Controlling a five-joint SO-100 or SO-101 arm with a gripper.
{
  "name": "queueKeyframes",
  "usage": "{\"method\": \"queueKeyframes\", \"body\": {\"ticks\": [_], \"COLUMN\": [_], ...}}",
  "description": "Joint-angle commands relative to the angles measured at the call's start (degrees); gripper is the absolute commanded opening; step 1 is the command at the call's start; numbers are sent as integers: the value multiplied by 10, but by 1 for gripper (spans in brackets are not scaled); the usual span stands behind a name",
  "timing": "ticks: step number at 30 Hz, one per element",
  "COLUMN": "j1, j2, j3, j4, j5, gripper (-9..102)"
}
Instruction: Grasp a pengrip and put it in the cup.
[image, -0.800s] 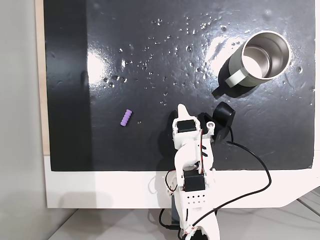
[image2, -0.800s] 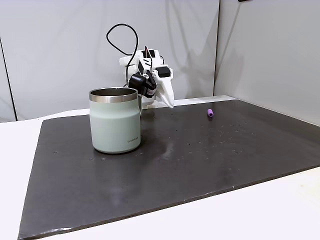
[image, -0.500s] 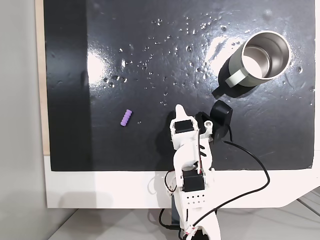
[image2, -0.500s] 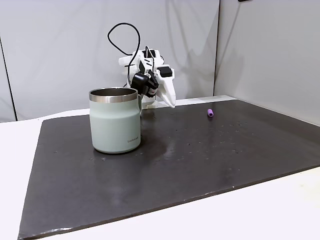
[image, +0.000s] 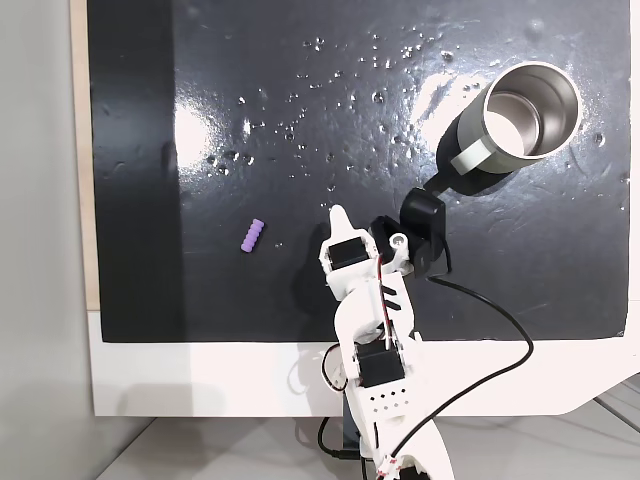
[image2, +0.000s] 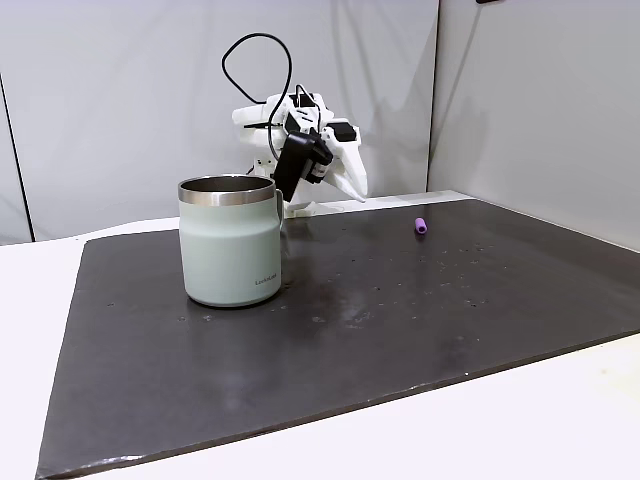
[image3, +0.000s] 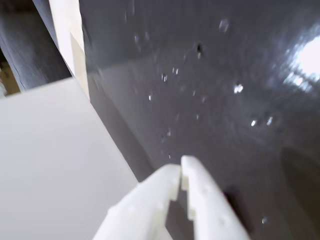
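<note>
While the white gripper (image: 339, 213) hangs above the dark mat (image: 300, 120) with its two fingers pressed together and nothing between them, the lilac pengrip (image: 253, 235) lies flat on the mat well apart from it, off to the left of the fingertips and a little nearer the arm's base in a fixed view from above. Its long axis runs on a slant, upper end tilted to the right in that view. In the other fixed view, taken low from the far side of the mat, the gripper (image2: 360, 193) points downward above the mat's back edge and the pengrip (image2: 421, 225) sits to its right, small and lying on the surface, clear of the fingers.

The wrist view shows the gripper (image3: 181, 167) entering from the bottom edge, its fingertips meeting at a narrow seam with no object held; ahead of them is bare, speckled mat (image3: 225, 100), and the pale table edge (image3: 65, 40) runs along the left.

On the opposite side from the pengrip stands the cup (image: 520, 115), upright, up and to the right of the gripper in the view from above, its handle turned toward the arm. From the low view the cup (image2: 230, 240) stands in the foreground, left of the gripper
</note>
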Motion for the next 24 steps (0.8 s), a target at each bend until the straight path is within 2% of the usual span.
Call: {"method": "queueKeyframes", "body": {"ticks": [1, 13, 18, 24], "j1": [-26, -36, -68, -134], "j2": [-193, -714, -794, -795], "j3": [-168, -533, -622, -634], "j4": [-17, -38, -13, 18], "j5": [-8, -30, -49, -97], "gripper": [0, 0, 0, 1]}}
